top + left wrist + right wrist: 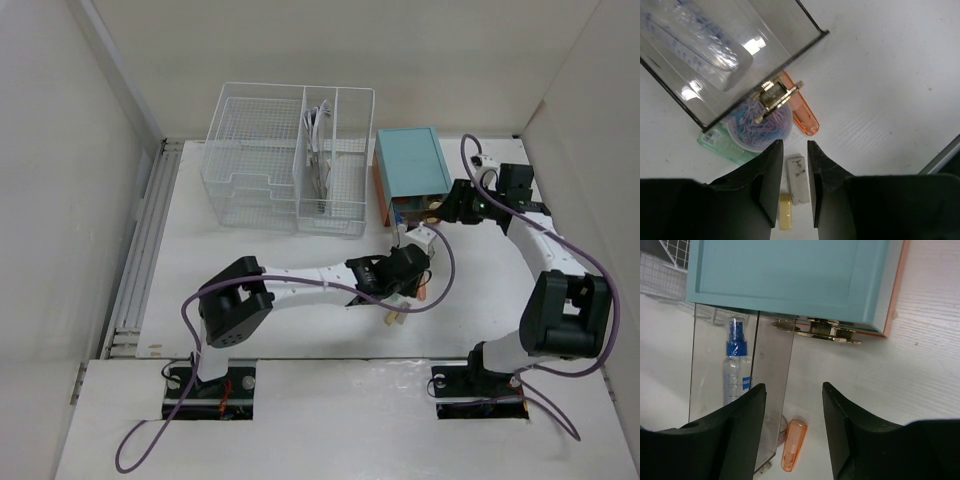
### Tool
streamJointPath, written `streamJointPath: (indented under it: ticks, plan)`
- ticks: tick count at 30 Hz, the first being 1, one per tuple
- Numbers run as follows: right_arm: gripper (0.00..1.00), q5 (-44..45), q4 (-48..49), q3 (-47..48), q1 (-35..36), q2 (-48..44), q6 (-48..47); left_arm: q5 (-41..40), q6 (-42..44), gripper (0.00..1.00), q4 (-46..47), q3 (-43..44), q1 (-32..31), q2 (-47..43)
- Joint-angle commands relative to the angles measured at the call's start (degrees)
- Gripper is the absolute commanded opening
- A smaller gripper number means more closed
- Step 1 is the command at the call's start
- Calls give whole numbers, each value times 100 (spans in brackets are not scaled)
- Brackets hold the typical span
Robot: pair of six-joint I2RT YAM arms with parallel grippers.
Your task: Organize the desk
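The white desk (260, 270) carries a white eraser (798, 179) and a smaller yellow eraser (785, 218). My left gripper (795, 145) is open and hangs over them, its jaws on either side of the white eraser without touching it. In the top view the left gripper (402, 296) is at mid-desk. My right gripper (794, 405) is open and empty in front of the teal box (790, 275). It is just right of the pulled-out clear drawer (770, 370), which holds a spray bottle (735, 365). It also shows in the top view (437, 212).
A tub of coloured paper clips (760, 125) on a green pack (715, 142) and an orange plastic case (802, 110) lie just beyond the left fingers, under the drawer's front. A white wire basket organizer (285, 160) stands at the back left. Walls enclose the desk.
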Motion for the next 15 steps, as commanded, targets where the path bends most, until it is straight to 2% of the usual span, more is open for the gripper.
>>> streamJointPath:
  ticks: [1, 7, 15]
  plan:
    - [54, -487, 312, 281, -5, 57, 138, -202, 33, 24, 387, 142, 159, -16]
    - [54, -540, 489, 281, -5, 383, 401, -413, -72, 28, 387, 194, 326, 142]
    - [57, -260, 656, 334, -57, 647, 657, -475, -73, 28, 440, 379, 510, 336]
